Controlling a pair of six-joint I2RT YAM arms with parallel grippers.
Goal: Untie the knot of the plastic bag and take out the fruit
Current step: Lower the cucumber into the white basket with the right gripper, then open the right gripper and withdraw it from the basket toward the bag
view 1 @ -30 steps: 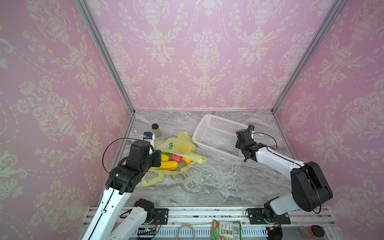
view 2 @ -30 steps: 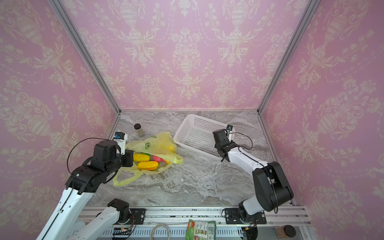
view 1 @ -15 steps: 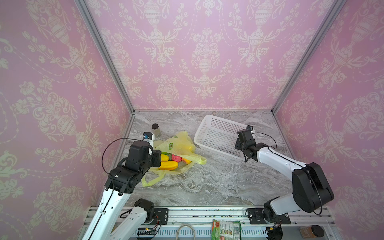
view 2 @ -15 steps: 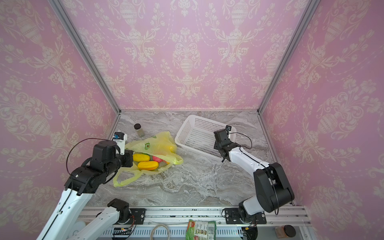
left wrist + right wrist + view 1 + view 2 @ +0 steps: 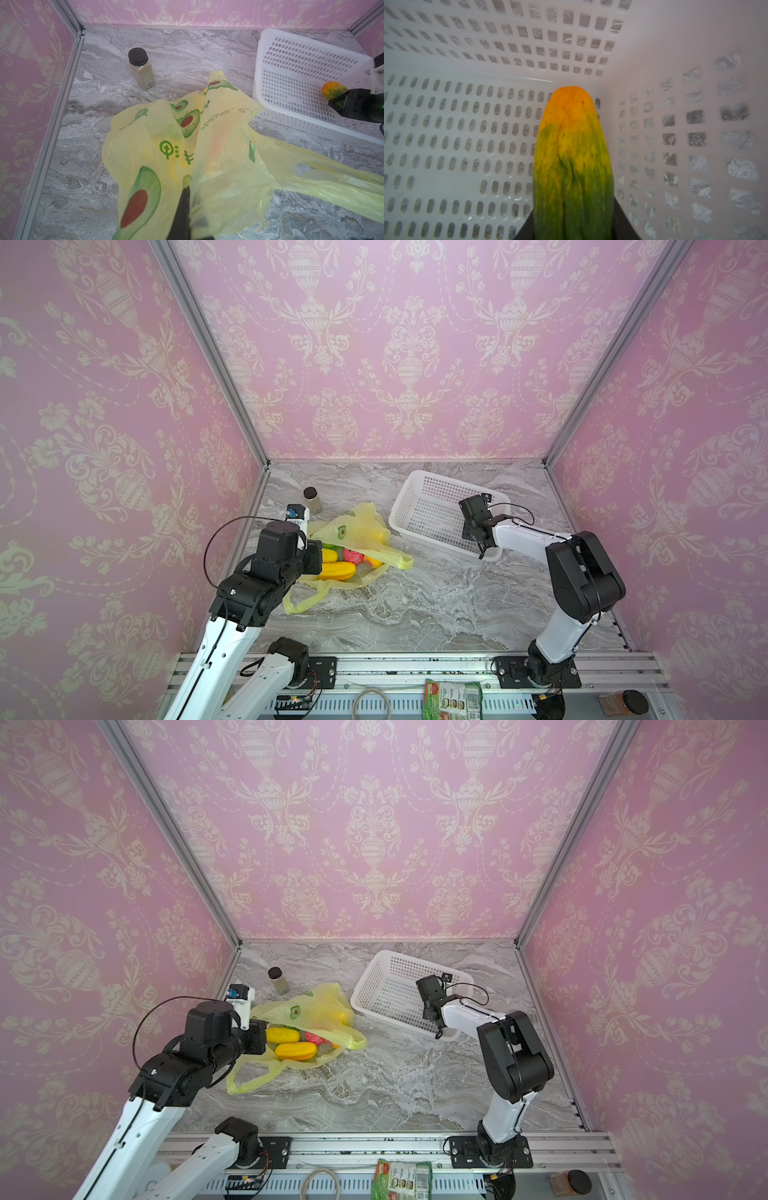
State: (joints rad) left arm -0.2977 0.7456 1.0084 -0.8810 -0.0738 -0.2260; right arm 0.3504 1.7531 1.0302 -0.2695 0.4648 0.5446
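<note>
Setting: robot test cell in a lab, staged, not lived-in. Grey marble-patterned tabletop (image 5: pixel 415 605) boxed on three sides by pink damask wallpaper panels (image 5: pixel 415 344) between bare aluminium corner posts (image 5: pixel 208 344). Along its front edge, a slotted aluminium rail (image 5: pixel 415 668) carries two bolted white-and-black robot arms (image 5: pixel 519 537).

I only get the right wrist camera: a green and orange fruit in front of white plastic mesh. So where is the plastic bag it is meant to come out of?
Observer: In both top views the plastic bag lies on the table, just left of the white basket.
Operator: Is it tied shut?
Observer: No, it is untied: its handle loops lie loose and apart.
Operator: Anything left inside?
Observer: Yes, two yellow fruit and a pink bumpy fruit show in its open mouth.
</note>
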